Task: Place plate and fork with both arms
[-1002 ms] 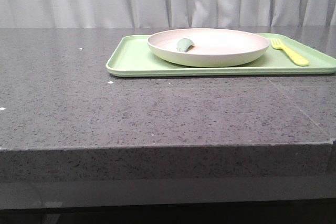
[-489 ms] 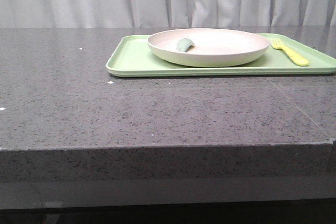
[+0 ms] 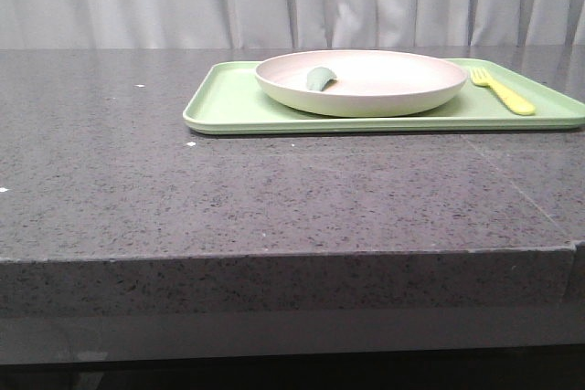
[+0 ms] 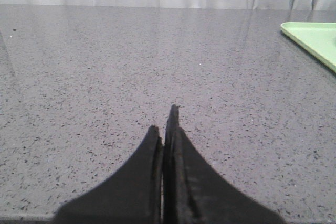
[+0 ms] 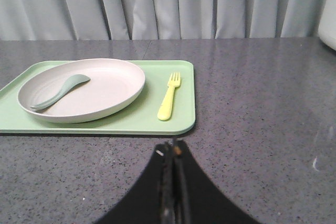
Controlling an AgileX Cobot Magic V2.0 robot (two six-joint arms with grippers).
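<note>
Grey counter (image 3: 274, 189): left pincer (image 4: 167, 129), right pincer (image 5: 172, 153) hover closed, empty.

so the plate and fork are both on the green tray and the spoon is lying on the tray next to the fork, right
Not quite. The spoon lies in the plate, not beside the fork. Plate and fork both sit on the green tray, as the right wrist view shows.

tray (image 4: 315, 38) — cropped at frame edge

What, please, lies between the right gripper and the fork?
In the right wrist view, only bare table and the tray's rim separate the right gripper from the fork.
</note>
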